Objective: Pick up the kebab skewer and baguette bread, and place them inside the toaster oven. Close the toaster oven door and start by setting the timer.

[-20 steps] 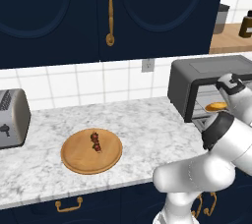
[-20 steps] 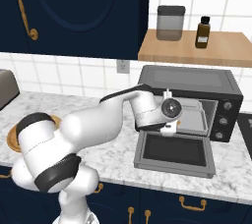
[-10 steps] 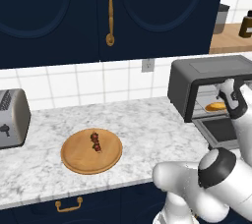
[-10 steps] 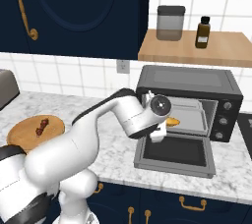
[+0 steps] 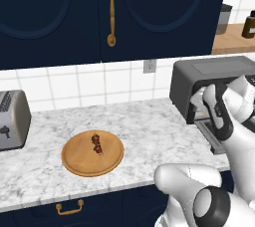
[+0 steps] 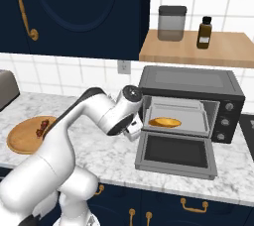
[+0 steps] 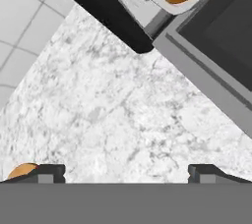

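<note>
Hand view shows my gripper (image 7: 126, 171) released, fingers wide apart and empty, over bare counter (image 7: 113, 115) beside the oven (image 6: 193, 91); door (image 6: 174, 153) is down; baguette (image 6: 165, 122) lies on the rack inside; skewer (image 5: 97, 143) lies on the plate (image 5: 74, 159), well apart.

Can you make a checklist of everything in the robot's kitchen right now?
Surface: marble counter, mostly bare.
Job's things: bread lies on the tray inside the oven; door is dropped open; skewer lies on the plate.
Clutter: silver toaster at the counter's left end.
Gripper: gripper has jaws apart, holding nothing, over the counter left of the oven.
Cables: nothing seen.
Surroundings: navy cabinets, white tiles, wall outlet, wooden shelf with a grey canister and a dark bottle.
</note>
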Motion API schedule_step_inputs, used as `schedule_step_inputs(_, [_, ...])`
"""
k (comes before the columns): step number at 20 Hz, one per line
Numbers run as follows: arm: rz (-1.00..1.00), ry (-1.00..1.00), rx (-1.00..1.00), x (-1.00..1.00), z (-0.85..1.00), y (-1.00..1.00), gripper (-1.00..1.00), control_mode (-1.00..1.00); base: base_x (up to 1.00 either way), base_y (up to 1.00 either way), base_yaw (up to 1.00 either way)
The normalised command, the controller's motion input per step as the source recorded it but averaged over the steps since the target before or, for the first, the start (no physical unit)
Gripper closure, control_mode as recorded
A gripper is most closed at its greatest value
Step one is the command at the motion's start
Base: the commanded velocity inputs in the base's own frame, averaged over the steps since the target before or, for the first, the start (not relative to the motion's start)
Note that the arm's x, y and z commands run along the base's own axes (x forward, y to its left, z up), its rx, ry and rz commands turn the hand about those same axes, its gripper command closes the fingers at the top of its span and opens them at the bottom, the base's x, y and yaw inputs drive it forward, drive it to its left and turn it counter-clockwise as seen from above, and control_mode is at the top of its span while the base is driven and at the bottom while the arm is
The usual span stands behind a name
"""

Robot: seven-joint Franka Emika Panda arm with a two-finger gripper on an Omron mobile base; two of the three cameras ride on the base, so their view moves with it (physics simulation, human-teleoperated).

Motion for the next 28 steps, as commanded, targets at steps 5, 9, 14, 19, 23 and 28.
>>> schedule_step_inputs(5, [0.39, 0.15, -0.2, 0.0, 0.01, 1.0, -1.0, -1.0, 0.0, 0.0, 0.0])
schedule_step_inputs(9, [0.21, 0.02, -0.23, 0.0, 0.0, 0.96, -1.0, -1.0, 0.0, 0.0, 0.0])
schedule_step_inputs(14, [0.16, 0.0, -0.23, 0.0, -0.06, 1.0, -1.0, -1.0, 0.0, 0.0, 0.0])
schedule_step_inputs(19, [0.17, 0.03, -0.19, 0.0, -0.02, 1.0, -1.0, -1.0, 0.0, 0.0, 0.0])
schedule_step_inputs(23, [0.18, 0.03, -0.13, 0.09, -0.07, 0.88, -1.0, -1.0, 0.0, 0.0, 0.0])
schedule_step_inputs(28, [0.17, 0.01, -0.09, 0.21, -0.11, 0.75, -1.0, -1.0, 0.0, 0.0, 0.0])
